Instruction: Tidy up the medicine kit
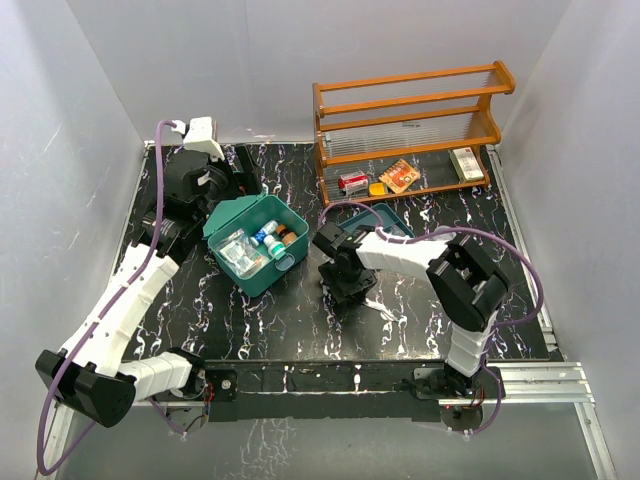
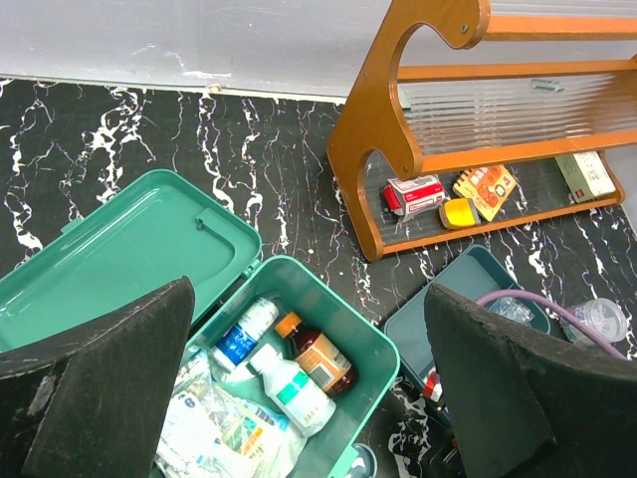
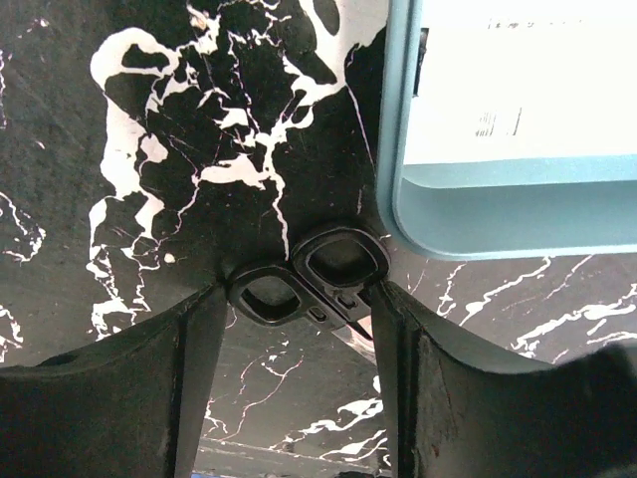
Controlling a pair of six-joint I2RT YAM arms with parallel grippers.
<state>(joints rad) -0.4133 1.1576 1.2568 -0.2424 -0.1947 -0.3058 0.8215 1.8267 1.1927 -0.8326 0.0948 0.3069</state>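
Medicine kit [image 1: 238,214] on the left half of the table [image 1: 300,320], lid open, holding three bottles [image 2: 318,360] and clear packets [image 2: 214,428]. The left claw [image 2: 309,291] hangs above it, fingers spread wide. The blue tray [image 3: 478,214], just beside the right claw [image 3: 299,294], holds a printed white sheet [image 3: 518,90]; its far part is cut off. The right claw clamps the handles of black scissors [image 3: 309,279] on the table, blades hidden. The rack [image 1: 410,120] at the back carries four small packs [image 1: 400,176], labels unreadable.
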